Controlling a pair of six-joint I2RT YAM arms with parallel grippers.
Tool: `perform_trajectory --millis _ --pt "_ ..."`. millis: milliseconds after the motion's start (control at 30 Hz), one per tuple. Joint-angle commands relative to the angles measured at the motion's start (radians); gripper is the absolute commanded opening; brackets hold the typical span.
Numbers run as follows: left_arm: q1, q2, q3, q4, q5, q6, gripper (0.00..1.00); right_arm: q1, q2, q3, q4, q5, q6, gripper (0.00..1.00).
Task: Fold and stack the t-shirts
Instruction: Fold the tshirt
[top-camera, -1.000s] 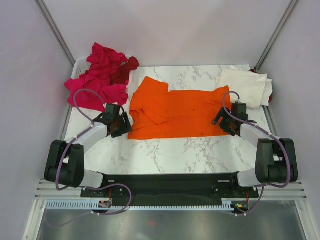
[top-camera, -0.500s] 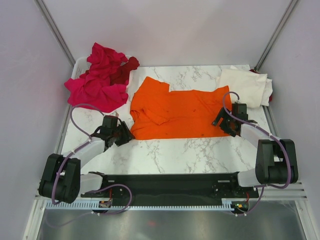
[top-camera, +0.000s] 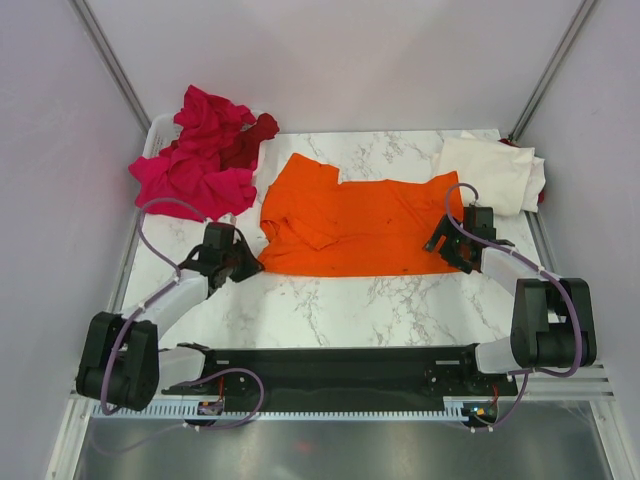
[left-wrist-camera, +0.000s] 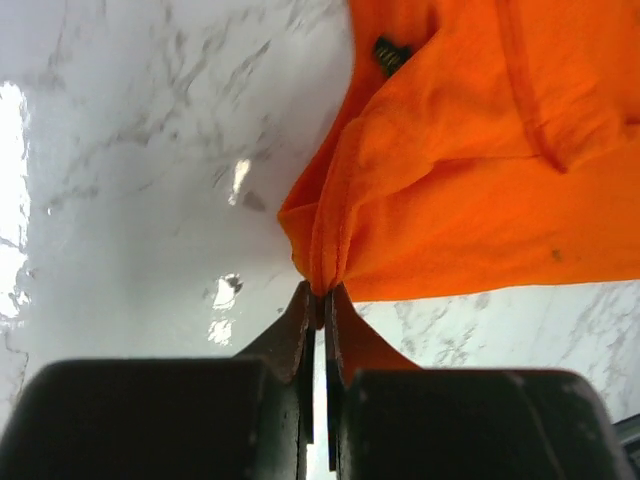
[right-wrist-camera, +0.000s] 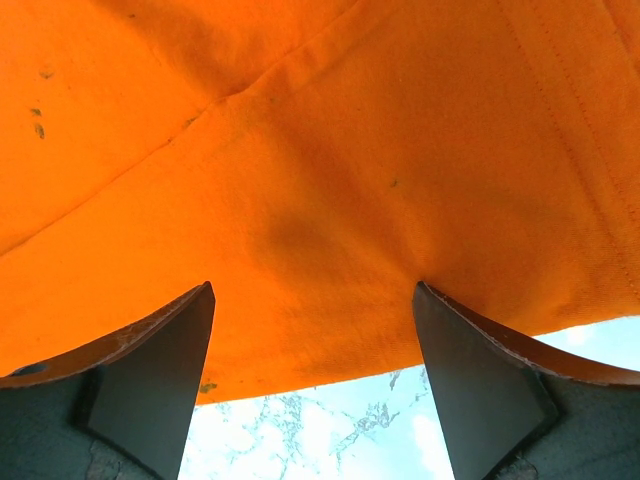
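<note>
Orange shirt on our marble desk, pale walls | left claw clamps its corner | right claw spread wide

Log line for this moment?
left tool: shut on orange t-shirt corner | right tool: open over its right edge | pink pile: far left | cream shirt: far right
</note>
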Motion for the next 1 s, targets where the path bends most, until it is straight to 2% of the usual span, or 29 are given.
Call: perform_trajectory --millis 0,233,300,333,433,467,567,633,733,800,900,967 --pt "-0.001 -0.093 0.141 -0.205 -0.12 0.082 0.02 -0.007 0.045 -0.031 -0.117 0.063 -0.011 0.9" --pt "0.0 -0.153 0.276 -0.492 -0.155 0.19 0.08 -0.019 0.054 -0.064 -0.121 0.085 0.017 0.91" --pt "0.0 -0.17 0.266 -0.54 -0.147 0.194 0.15 -0.019 0.04 -0.072 -0.124 0.073 0.034 0.91" --pt "0.0 -0.186 0.256 -0.551 -0.141 0.193 0.21 -0.019 0.025 -0.081 -0.126 0.073 0.035 0.91" --pt "-0.001 -0.216 0.273 -0.578 -0.071 0.176 0.61 -0.019 -0.01 -0.091 -0.144 0.045 0.04 0.92" --pt "-0.003 -0.217 0.294 -0.583 -0.06 0.183 0.81 -0.018 -0.021 -0.091 -0.159 0.045 0.043 0.93" --pt "-0.001 -0.208 0.367 -0.633 -0.055 0.217 0.99 -0.016 -0.072 -0.077 -0.198 0.053 0.043 0.93" --pt "0.0 -0.199 0.417 -0.667 -0.057 0.234 1.0 -0.01 -0.11 -0.052 -0.224 0.054 0.04 0.94" --pt "0.0 -0.203 0.411 -0.641 -0.018 0.268 1.0 0.01 -0.174 -0.017 -0.281 0.057 0.041 0.94" --pt "0.0 -0.219 0.384 -0.612 -0.003 0.285 1.0 0.094 -0.206 0.001 -0.304 0.063 0.06 0.94" --pt "-0.001 -0.275 0.307 -0.511 0.066 0.305 1.0 0.224 -0.237 0.079 -0.359 0.135 0.089 0.94" --pt "0.0 -0.301 0.252 -0.464 0.063 0.308 1.0 0.31 -0.245 0.109 -0.408 0.203 0.11 0.94"
